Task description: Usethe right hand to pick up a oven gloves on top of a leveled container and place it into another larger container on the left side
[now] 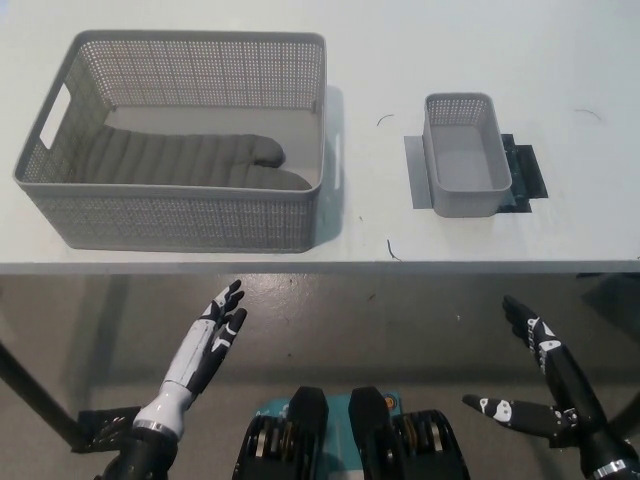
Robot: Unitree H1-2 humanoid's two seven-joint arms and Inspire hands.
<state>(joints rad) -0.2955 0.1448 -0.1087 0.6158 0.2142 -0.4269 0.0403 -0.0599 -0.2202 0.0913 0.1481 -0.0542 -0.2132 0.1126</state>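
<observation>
On the table (pixel 560 60), a large basket (pixel 180 215) stands at the left with an oven glove (pixel 170 160) lying inside it. Well apart to its right, a small basket (pixel 465 195) stands on a flat mat (pixel 525 170).

A white table (pixel 250 20) fills the upper frame, its front edge running across the middle. Dark tape patches (pixel 522 170) lie flat on the table toward its right side, with small dark thread-like marks (pixel 392 250) near the front edge.
</observation>
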